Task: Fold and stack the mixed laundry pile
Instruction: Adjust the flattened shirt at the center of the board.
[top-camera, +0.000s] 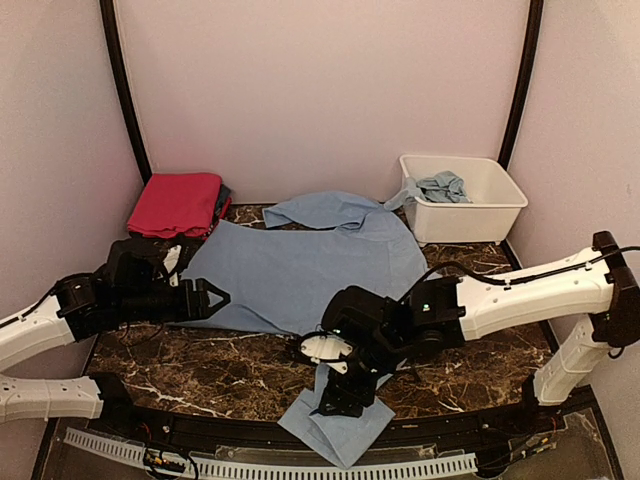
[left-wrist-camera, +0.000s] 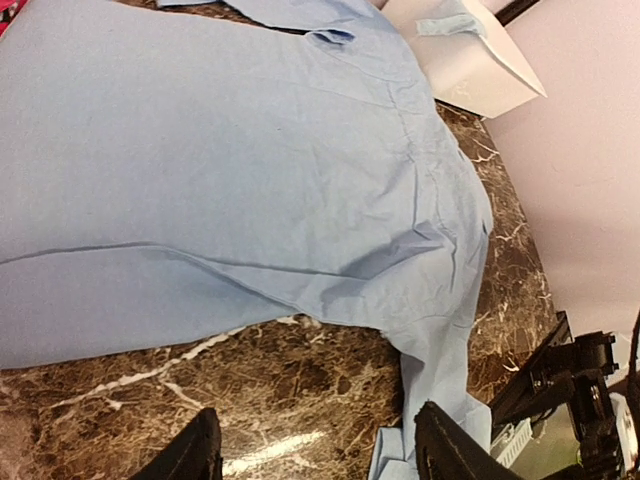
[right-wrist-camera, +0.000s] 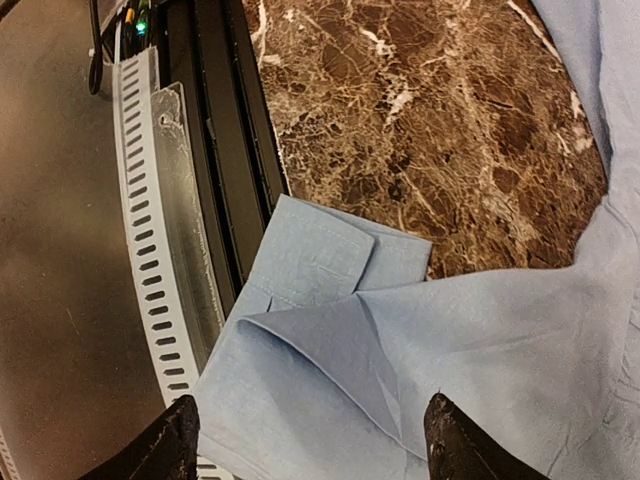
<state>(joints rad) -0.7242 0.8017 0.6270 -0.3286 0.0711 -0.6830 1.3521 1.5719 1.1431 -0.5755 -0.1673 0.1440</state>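
Looked best to pinch pale blue cloth shirt sleeve (top-camera: 335, 440) by cuff (right-wrist-camera: 320, 262), bottom centre; found both jaws released.

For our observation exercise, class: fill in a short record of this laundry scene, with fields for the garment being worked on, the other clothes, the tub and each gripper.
spread garment: pale blue shirt, flat on the marble table
sleeve: hangs over the table's near edge
magenta-pink stack: folded, back left corner
white tub: back right, holds pale blue cloth
left gripper: open, at the shirt's left edge
right gripper: open, above the sleeve
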